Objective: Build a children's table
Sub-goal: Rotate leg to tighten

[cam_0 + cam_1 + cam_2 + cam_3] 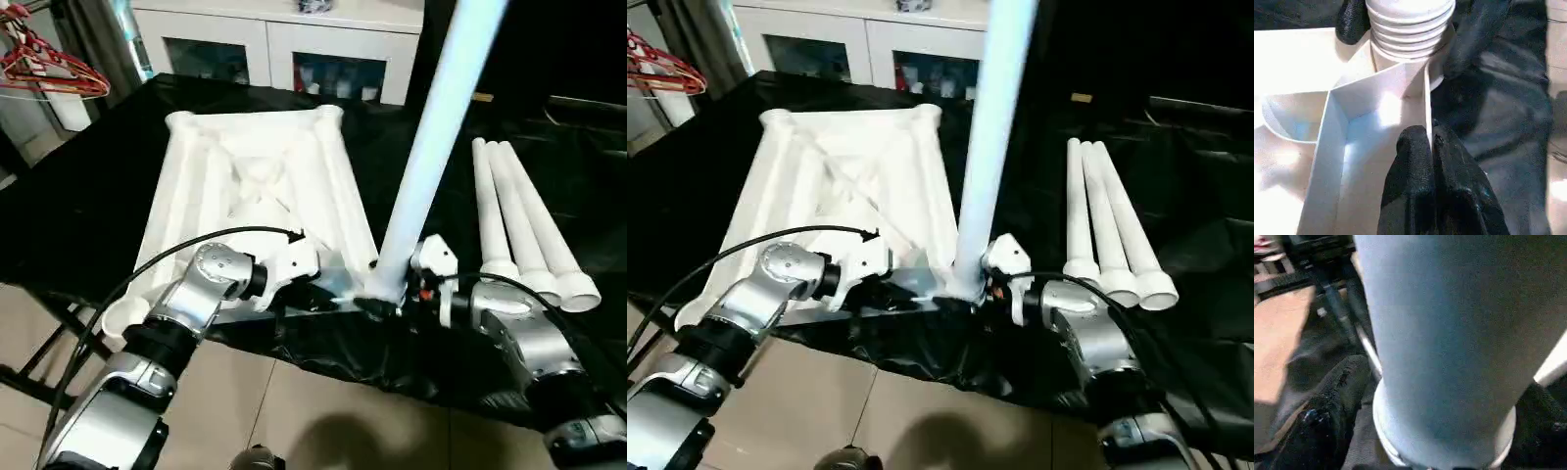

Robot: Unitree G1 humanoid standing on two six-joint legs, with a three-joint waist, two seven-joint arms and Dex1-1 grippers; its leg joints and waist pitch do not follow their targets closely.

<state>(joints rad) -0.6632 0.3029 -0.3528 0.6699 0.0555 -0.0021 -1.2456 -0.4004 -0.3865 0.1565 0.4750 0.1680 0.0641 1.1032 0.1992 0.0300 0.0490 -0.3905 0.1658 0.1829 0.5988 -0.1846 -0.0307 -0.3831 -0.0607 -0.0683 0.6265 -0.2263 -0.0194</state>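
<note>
The table top (255, 186) lies underside up. The right gripper (387, 294) clasps a leg (431, 147) standing nearly upright at its five o'clock corner; the left gripper (1432, 161) pinches a rib there.

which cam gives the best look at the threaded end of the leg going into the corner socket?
Left wrist view: the ribbed threads of the upright leg sit right above the tabletop's corner walls, with the left tool pinching a rib. Both eye views show the leg's shaft, base hidden by the arms. Right wrist view shows shaft and collar.
</note>
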